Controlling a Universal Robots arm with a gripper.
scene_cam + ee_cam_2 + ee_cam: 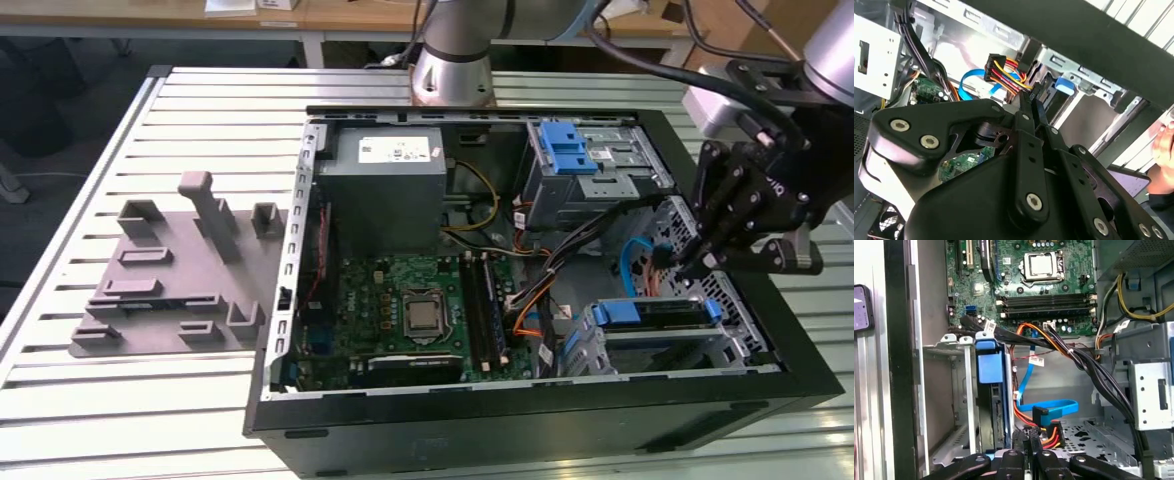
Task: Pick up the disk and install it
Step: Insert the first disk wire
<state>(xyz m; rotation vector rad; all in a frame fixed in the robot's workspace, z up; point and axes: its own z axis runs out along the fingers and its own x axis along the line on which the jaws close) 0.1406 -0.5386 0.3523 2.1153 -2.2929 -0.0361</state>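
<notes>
First wrist view: end effector (1029, 442), fingers pinched together and holding a cable, hovers inside the computer case (534, 425), the disk (989, 390) just beside it, already seated in its bay.

Site was a robotics lab or workshop. An opened desktop computer case (534, 400) lay on a slatted aluminium workbench (200, 110), motherboard (400, 310) exposed. A grey fixture plate (160, 300) sat beside it; wooden desks (320, 15) stood behind.
</notes>
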